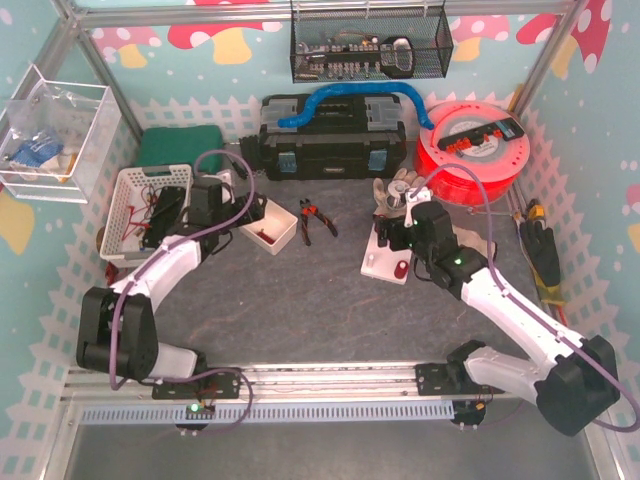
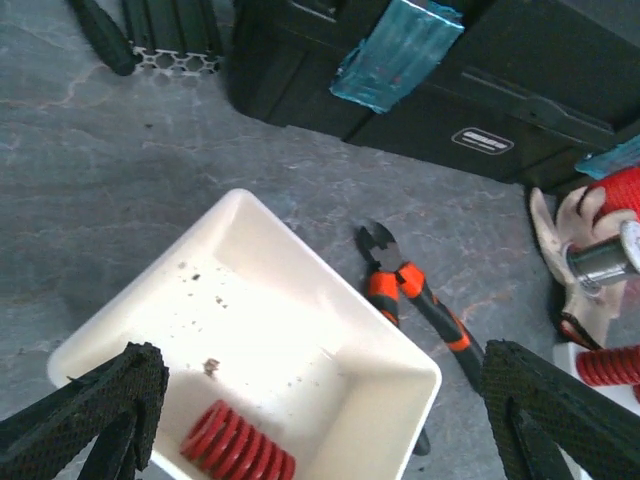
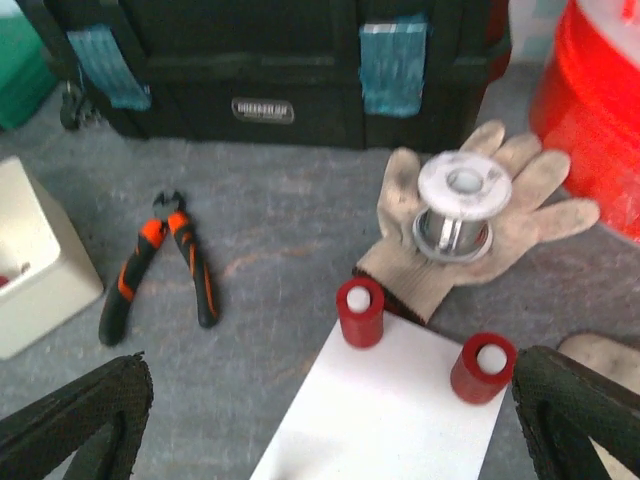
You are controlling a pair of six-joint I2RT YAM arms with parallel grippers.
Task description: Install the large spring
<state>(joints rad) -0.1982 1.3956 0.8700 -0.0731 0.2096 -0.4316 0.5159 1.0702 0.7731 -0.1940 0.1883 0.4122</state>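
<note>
A large red coil spring (image 2: 238,450) lies on its side in the near corner of a small white tray (image 2: 390,420). My left gripper (image 2: 320,430) hangs open above the tray, its fingers wide on either side, holding nothing. In the top view the left gripper (image 1: 245,212) is over the tray (image 1: 272,238). A white base plate (image 3: 400,410) carries two red springs seated on white pegs, one at the left (image 3: 360,312) and one at the right (image 3: 483,367). My right gripper (image 3: 325,430) is open and empty above the plate (image 1: 385,262).
Orange-handled pliers (image 1: 312,220) lie between the tray and the plate. A work glove with a metal spool (image 3: 465,205) lies behind the plate. A black toolbox (image 1: 330,140), a red cable reel (image 1: 475,145) and a white basket (image 1: 150,205) stand around.
</note>
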